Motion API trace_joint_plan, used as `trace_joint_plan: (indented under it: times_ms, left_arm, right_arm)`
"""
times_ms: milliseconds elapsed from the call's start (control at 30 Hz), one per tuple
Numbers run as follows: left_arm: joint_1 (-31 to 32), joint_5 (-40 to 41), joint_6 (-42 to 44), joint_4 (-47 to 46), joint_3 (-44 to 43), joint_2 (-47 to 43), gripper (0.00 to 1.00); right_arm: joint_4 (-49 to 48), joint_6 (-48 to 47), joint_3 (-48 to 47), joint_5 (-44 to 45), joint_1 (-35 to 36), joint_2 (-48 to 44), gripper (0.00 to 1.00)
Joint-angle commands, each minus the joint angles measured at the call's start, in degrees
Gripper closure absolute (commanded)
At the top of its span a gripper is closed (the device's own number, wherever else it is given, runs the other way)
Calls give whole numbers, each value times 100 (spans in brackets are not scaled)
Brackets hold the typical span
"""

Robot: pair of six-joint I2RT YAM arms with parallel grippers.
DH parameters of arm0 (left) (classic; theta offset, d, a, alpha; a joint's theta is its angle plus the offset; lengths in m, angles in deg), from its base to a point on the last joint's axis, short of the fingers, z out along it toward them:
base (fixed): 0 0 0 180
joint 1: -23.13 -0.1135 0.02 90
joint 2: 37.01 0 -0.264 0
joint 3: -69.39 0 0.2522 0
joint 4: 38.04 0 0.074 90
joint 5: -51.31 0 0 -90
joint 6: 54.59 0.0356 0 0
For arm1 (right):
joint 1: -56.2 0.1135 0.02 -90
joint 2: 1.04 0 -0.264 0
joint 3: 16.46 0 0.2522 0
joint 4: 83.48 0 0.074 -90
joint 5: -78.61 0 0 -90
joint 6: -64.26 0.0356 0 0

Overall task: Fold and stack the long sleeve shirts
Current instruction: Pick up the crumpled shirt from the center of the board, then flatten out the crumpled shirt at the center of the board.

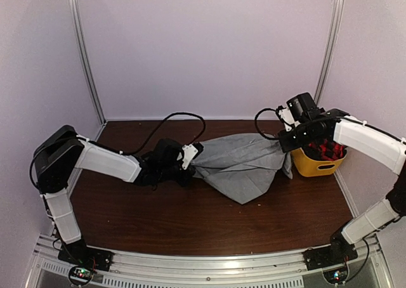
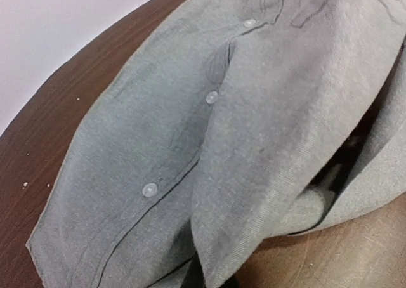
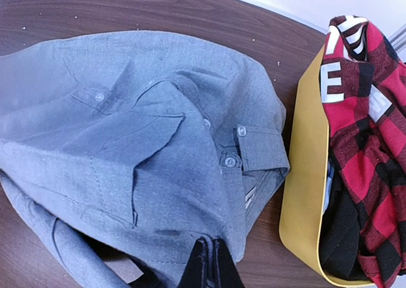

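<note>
While the grey shirt point(image 1: 238, 164) stretches across the table point(image 1: 190, 221) | left gripper point(image 1: 192, 158) clamped on its left edge | right gripper point(image 1: 283, 146) clamped on its right end | plaid shirt point(image 3: 368, 142) in yellow tub point(image 3: 304, 193)

Two matching arms on show: the left arm point(image 1: 108, 161) and the right arm point(image 1: 368, 141) both wear smooth white shells over chunky black joints. Black bases point(image 1: 85, 256) sit at the foot of each. A thin black cable point(image 1: 174, 117) loops off the left wrist, and a second cable point(image 1: 261, 120) curls off the right. The right gripper point(image 3: 208, 250) is slim and matte black.
</note>
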Motion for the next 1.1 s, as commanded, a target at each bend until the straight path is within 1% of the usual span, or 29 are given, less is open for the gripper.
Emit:
trace_joint_plan:
  times_ms: [0, 100, 233, 367, 433, 500, 533, 600, 767, 833, 933, 1067]
  left_arm:
    - [-524, -714, -486, 6, 192, -1254, 100]
    - [-825, -1274, -794, 414, 152, -2288, 100]
    - [-845, -1210, -687, 1403, -572, -3142, 100]
    - [-849, -1292, -435, 2307, -1358, -3369, 100]
    - [-853, -1330, -302, 2735, -1544, -3434, 100]
    - [-854, -1409, -145, 3002, -1548, -3479, 100]
    - [-859, -1420, -94, 3112, -1516, -3468, 100]
    - [-903, -1394, -45, 3254, -1432, -3379, 100]
    - [-1281, -1675, -245, 3394, -1396, -2787, 100]
    - [-1491, -1858, -366, 3384, -1396, -2469, 100]
    - [-1701, -2100, -568, 3307, -1411, -1813, 100]
    - [-1839, -2345, -773, 3226, -1591, -960, 100]
  right_arm:
    - [217, -132, -467, 320, -59, -48, 100]
    - [365, -242, -759, 308, -44, -132, 100]
    - [399, -403, -1146, -137, -28, -335, 100]
    - [417, -465, -1493, -1163, -6, -490, 100]
    - [459, -466, -1607, -1617, 19, -551, 100]
    - [465, -458, -1606, -1831, 47, -654, 100]
    - [456, -458, -1571, -1841, 47, -675, 100]
    - [453, -435, -1493, -1547, 48, -670, 100]
    - [508, -258, -1308, -60, 0, -208, 100]
    - [482, -190, -1288, 289, -34, 123, 100]
    - [252, -170, -1171, 237, -62, 678, 100]
    - [-117, -133, -964, -169, -85, 1390, 100]
